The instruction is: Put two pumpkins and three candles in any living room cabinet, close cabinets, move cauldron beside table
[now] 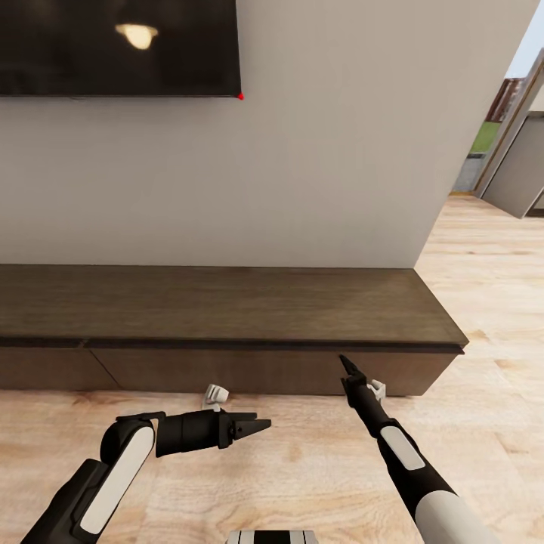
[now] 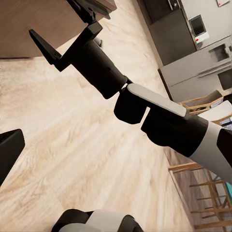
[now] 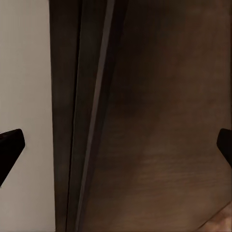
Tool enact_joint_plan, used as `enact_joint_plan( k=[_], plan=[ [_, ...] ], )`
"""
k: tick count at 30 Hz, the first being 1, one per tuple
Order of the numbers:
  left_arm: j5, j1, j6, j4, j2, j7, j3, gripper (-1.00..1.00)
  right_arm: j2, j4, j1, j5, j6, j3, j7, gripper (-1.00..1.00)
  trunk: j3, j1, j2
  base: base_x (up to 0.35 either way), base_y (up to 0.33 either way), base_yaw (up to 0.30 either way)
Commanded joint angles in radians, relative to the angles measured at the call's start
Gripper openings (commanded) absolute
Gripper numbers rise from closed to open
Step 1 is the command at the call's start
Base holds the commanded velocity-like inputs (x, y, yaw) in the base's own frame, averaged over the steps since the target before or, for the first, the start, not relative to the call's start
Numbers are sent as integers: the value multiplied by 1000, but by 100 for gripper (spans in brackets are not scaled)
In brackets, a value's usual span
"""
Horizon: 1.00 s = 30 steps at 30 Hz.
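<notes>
Wooden floor and a pale wall fill the head view, with the cabinet (image 1: 227,302) long and low across the middle and its two fronts shut. At lower right the right gripper (image 1: 349,370) points at the right front just under the top edge, its fingers wide apart. At lower left the left gripper (image 1: 253,427) hangs over the floor, wide open and empty. I judge the front stiff, smooth and handleless, so the best hold is its upper edge
</notes>
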<state>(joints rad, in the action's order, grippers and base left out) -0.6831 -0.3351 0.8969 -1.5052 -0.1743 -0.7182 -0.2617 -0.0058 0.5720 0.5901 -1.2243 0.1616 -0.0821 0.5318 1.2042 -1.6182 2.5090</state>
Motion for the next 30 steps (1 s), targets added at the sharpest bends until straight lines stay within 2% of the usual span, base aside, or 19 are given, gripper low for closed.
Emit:
enact_joint_plan(
  k=[1, 14, 22, 23, 30],
  plan=[
    [-3, -1, 5, 0, -1, 0, -1, 100, 0, 0, 0, -10, 10, -3, 3, 100, 1, 0, 0, 0, 0, 0],
    [-3, -1, 4, 0, -1, 1, -1, 100, 0, -1, 0, -10, 10, -3, 3, 100, 1, 0, 0, 0, 0, 0],
    [0, 12, 0, 45, -6, 8, -2, 100, -45, -44, -1, -11, -29, 11, -33, 100, 1, 0, 0, -74, -52, 0],
    [0, 12, 0, 46, -6, 8, -2, 100, -65, -94, -1, -11, -56, 11, -33, 100, 1, 0, 0, -110, -69, 0],
    [0, 13, -2, 46, -7, 8, -2, 100, -68, -96, -1, -10, -59, 13, -35, 100, 1, 0, 0, -67, -43, 0]
  ],
)
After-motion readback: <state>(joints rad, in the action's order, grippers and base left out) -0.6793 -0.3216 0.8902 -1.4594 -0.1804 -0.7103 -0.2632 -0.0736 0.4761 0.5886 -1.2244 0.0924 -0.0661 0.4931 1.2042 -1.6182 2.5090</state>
